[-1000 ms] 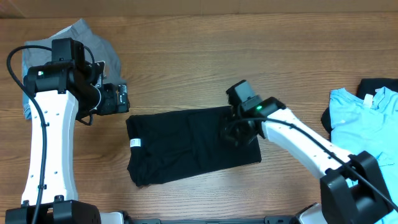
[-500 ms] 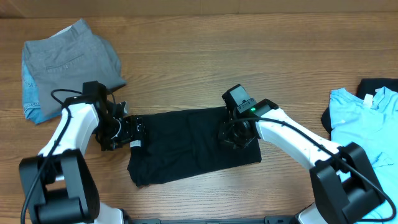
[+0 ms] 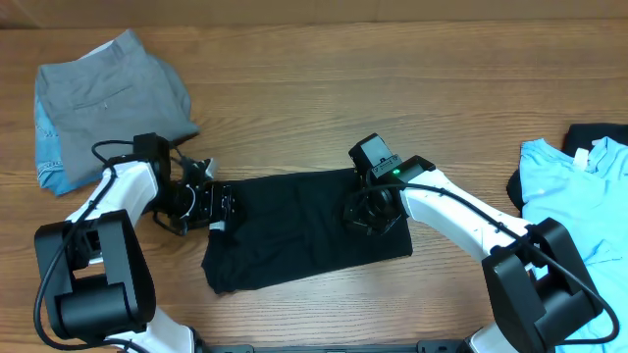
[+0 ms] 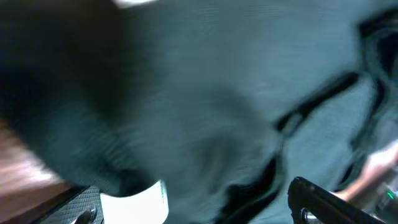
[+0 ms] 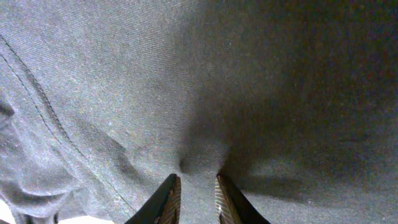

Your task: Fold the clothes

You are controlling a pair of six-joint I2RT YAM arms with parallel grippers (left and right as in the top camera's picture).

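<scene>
The black T-shirt [image 3: 294,230] lies as a folded rectangle on the wooden table, its small white label [image 3: 217,226] at the left edge. My left gripper [image 3: 218,206] is low at that edge and open. In the left wrist view, the left gripper [image 4: 199,210] has its jaws wide apart, with dark fabric and the label [image 4: 137,202] between them. My right gripper [image 3: 371,214] presses on the shirt's right part. In the right wrist view, the right gripper [image 5: 198,200] is slightly open on the black cloth [image 5: 199,93]. A light blue T-shirt [image 3: 574,196] lies at the far right.
Folded grey trousers [image 3: 113,93] sit at the back left on a blue patterned cloth [image 3: 47,147]. Another black garment [image 3: 594,132] lies partly under the light blue T-shirt at the right edge. Bare wood runs along the back of the table.
The left arm swung down from the grey trousers to the black shirt's left edge and slid slightly over it. The right gripper stayed on the shirt's right part.
</scene>
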